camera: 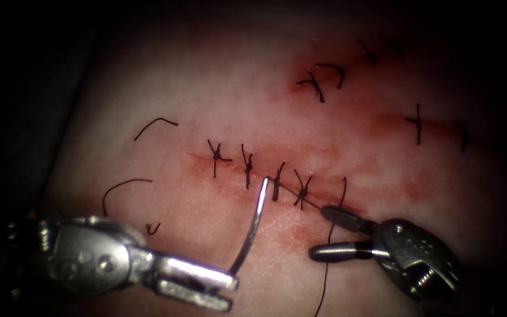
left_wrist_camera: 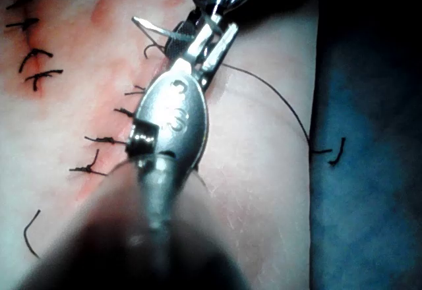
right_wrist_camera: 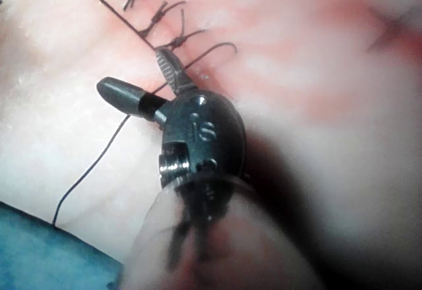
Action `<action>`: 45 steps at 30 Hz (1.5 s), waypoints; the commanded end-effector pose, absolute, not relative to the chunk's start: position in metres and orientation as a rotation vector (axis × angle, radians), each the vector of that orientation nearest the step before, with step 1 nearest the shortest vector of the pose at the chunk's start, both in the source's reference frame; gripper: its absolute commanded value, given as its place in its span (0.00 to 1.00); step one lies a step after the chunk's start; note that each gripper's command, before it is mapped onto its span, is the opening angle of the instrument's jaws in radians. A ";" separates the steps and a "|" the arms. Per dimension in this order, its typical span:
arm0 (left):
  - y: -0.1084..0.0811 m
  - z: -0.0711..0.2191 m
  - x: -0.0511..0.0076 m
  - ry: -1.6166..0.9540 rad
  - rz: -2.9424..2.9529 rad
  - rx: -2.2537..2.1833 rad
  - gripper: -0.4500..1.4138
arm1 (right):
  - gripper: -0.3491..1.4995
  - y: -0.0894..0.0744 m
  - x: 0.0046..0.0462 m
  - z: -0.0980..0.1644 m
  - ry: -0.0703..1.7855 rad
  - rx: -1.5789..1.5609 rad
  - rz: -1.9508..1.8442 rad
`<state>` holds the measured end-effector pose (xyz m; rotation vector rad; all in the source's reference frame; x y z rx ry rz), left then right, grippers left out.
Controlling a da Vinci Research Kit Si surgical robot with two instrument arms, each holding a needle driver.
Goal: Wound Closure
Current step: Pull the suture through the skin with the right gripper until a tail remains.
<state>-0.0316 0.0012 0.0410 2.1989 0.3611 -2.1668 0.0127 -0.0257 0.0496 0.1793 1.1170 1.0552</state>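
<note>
My left tool (camera: 221, 287), a bright steel needle driver, has its two jaws clamped on the curved silver needle (camera: 253, 226) towards its pointed end. The needle arcs up from my jaws, and its rear end sits at the lower edge of the cut (camera: 277, 182), a reddish horizontal line across the pale pink slab of tissue (camera: 206, 88); whether that end is actually in the tissue I cannot tell. My right tool (camera: 327, 232), a darker steel driver, has its jaws spread wide apart and holds nothing. Its upper jaw rests at the right end of the cut, touching the thin dark thread (camera: 324, 276). That thread runs from the needle's rear end along the cut's stitches (camera: 247, 164), then trails down towards the tissue's near edge. Loose cut ends of thread (camera: 121, 191) lie left of the cut. Red fluid (camera: 300, 232) stains the tissue around the wound.
</note>
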 end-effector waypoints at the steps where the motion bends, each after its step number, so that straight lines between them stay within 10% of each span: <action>1: 0.001 0.041 -0.0315 0.356 -2.167 2.208 0.00 | 0.87 -0.026 0.0126 0.049 1.108 0.159 1.058; 24: 0.000 0.040 -0.0317 0.328 -2.186 2.204 0.00 | 0.80 -0.026 0.0148 0.053 0.918 0.111 0.920; 29: 0.000 0.040 -0.0317 0.327 -2.186 2.204 0.00 | 0.53 -0.027 0.0146 0.054 0.869 0.114 0.857; 30: 0.000 0.040 -0.0317 0.327 -2.186 2.204 0.00 | 0.00 -0.027 0.0144 0.054 0.856 0.112 0.827; 45: 0.000 0.043 -0.0323 0.317 -2.178 2.211 0.00 | 0.00 -0.029 0.0156 0.052 0.796 0.128 0.821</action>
